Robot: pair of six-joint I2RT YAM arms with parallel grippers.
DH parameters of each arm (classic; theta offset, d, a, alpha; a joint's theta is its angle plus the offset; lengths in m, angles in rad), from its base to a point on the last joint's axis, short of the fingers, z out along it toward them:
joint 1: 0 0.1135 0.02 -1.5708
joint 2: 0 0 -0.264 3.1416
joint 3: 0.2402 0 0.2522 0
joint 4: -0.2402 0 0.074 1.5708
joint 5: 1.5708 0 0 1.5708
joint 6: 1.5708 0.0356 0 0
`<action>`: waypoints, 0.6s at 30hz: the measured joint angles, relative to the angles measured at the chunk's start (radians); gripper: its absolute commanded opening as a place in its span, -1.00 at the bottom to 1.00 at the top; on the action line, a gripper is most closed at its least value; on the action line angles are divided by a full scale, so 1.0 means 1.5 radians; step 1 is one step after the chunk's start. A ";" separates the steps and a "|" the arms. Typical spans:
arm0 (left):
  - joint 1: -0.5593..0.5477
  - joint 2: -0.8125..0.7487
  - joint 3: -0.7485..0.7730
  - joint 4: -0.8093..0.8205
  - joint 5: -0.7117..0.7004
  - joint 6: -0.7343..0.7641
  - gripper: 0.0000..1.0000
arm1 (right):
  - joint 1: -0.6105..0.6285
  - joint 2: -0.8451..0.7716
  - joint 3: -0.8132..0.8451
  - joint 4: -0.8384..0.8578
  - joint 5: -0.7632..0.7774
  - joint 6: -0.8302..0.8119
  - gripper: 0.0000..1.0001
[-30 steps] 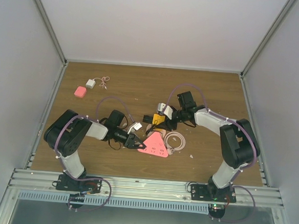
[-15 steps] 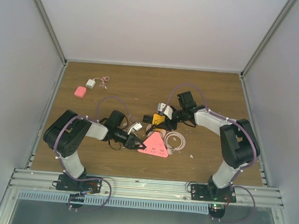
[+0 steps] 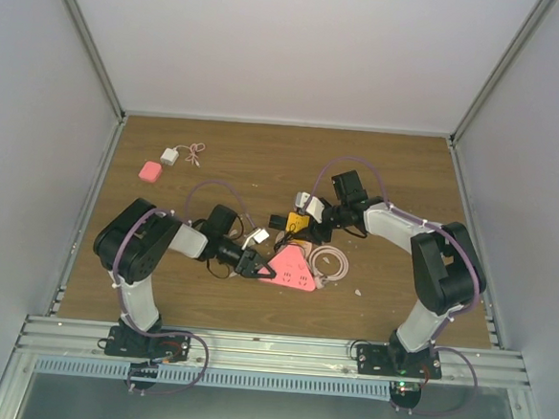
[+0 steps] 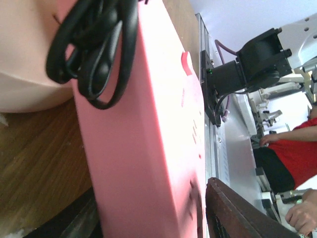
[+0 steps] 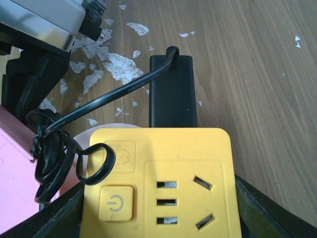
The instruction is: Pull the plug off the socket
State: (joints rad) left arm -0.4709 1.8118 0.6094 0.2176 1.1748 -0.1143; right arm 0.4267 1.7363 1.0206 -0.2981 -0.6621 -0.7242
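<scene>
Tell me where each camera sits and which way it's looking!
Top external: high above and behind the arms, looking down at the wooden table; both arms show, with left gripper and right gripper.
Left wrist: on the left arm, low, looking along the pink power strip; both fingers show.
Right wrist: on the right arm, looking down on the yellow socket block and black plug; its fingers flank the block.
Shared: both wrist views catch the pink power strip and coiled black cable.

Pink triangular power strip (image 3: pixel 292 268) mid-table. Left gripper (image 3: pixel 254 267) at its 9 o'clock corner. Yellow socket (image 3: pixel 297 223) at its 12 o'clock, right gripper (image 3: pixel 310 218) at it.
</scene>
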 measured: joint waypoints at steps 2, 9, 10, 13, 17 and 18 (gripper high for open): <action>-0.001 0.009 0.005 0.011 0.008 0.001 0.20 | -0.001 0.000 0.000 0.001 0.005 0.005 -0.62; -0.001 0.025 0.007 0.036 0.021 -0.001 -0.23 | -0.001 0.000 0.000 0.002 0.006 0.008 -0.62; -0.001 0.026 0.007 0.038 0.021 -0.002 -0.33 | -0.001 0.000 0.000 0.002 0.006 0.008 -0.62; 0.000 0.027 0.007 0.028 0.010 -0.023 -0.57 | -0.002 -0.001 0.000 0.002 0.002 0.010 -0.62; 0.001 0.026 0.007 0.023 0.016 -0.041 -0.85 | -0.001 -0.001 0.001 0.004 -0.003 0.009 -0.63; 0.001 0.023 0.007 0.022 0.014 -0.042 -0.90 | -0.001 -0.001 0.001 0.004 -0.004 0.009 -0.63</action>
State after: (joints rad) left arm -0.4694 1.8462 0.6197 0.2508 1.1965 -0.1776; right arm 0.4248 1.7351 1.0214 -0.2924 -0.6674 -0.7101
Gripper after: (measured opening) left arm 0.332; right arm 0.629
